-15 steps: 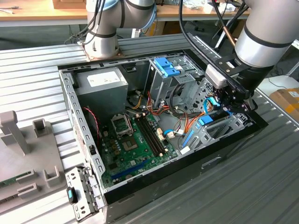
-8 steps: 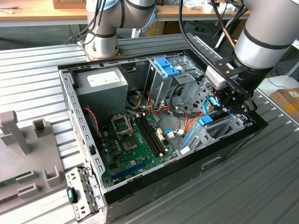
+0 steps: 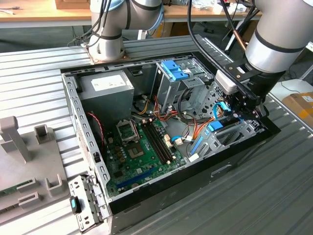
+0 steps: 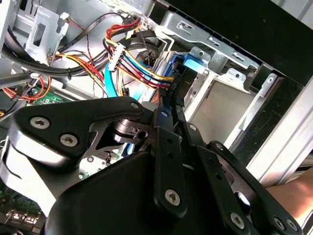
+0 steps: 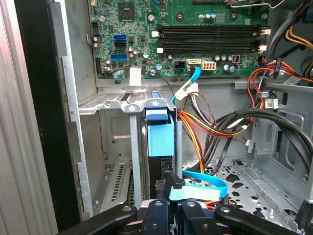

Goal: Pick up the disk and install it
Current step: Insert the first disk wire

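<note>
- Black gripper (image 4: 168, 105) links crowd the front of the second wrist view, its fingers (image 4: 165, 142) drawn narrow, almost together, at the plug end of the disk (image 4: 193, 66).
- In the first wrist view the disk (image 5: 160, 134) stands on edge in a metal bay (image 5: 110, 105), its light blue bracket showing, with bay walls tight on both sides and little spare room.
- A flat blue cable (image 5: 200, 188) lies just beside the gripper (image 5: 168, 208), and a bundle of red, yellow and orange wires (image 4: 139, 63) runs right to the disk's end.
- From the exterior view the gripper (image 3: 244, 110) is low inside the open computer case (image 3: 146, 198), at its corner on the exterior view's right, near the case wall.
- A green circuit board (image 3: 142, 152) covers the case floor, with more free space above it.
- White label on the grey power box (image 3: 105, 88): the print cannot be read.
- The case rests on a ribbed metal table (image 3: 244, 205); a wooden bench (image 3: 44, 14) stands behind.
</note>
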### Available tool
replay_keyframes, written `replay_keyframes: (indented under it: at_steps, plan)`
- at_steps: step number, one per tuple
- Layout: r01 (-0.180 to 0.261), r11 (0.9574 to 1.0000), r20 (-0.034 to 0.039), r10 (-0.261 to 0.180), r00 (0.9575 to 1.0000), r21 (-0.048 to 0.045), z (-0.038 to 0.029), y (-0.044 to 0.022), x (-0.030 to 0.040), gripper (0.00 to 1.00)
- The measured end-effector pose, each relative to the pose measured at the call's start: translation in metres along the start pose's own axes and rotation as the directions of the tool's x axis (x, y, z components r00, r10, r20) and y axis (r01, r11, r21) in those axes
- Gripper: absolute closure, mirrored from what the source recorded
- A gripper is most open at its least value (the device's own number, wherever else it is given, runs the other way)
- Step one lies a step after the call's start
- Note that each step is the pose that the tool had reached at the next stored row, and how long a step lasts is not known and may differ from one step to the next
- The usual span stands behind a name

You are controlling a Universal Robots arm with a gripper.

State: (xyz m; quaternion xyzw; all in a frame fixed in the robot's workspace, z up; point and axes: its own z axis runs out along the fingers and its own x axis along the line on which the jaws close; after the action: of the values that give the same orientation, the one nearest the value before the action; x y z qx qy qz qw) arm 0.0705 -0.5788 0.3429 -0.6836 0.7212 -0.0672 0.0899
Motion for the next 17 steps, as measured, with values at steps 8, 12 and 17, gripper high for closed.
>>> replay_keyframes:
  at_steps: [8,12,17]
  plan:
    - [-0.007,1.0,-0.0016,0.007,1.0,0.0002,0.0024,0.0017,0.0002,0.84]
    - [-0.01,1.0,-0.002,0.01,1.0,0.0008,-0.002,0.0007,0.0,0.84]
    - [-0.01,0.9999,-0.0021,0.01,0.9999,0.0008,-0.0016,0.0009,0.0,0.84]
